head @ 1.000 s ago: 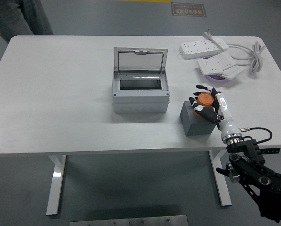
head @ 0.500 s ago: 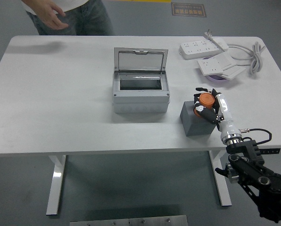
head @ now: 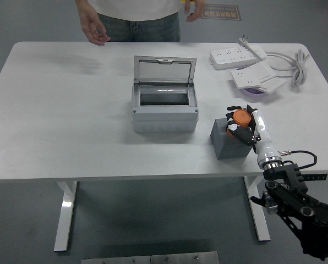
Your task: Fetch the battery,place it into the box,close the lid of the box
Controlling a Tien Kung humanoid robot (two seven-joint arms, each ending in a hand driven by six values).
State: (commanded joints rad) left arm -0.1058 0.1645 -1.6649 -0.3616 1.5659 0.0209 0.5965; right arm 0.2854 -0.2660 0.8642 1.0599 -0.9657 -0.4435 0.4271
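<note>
The right hand [head: 242, 127] grasps the orange battery [head: 240, 117] atop the grey block [head: 227, 144], right of the open box [head: 164, 110], with a person [head: 134, 16] at the far side.

Two white power strips [head: 246, 64] with a cable [head: 294, 63] lie far right; a person [head: 135, 17] stands beyond the table [head: 59, 110]

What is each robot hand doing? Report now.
Left robot hand: not in view.
Right robot hand: shut on the battery, above the block.
</note>
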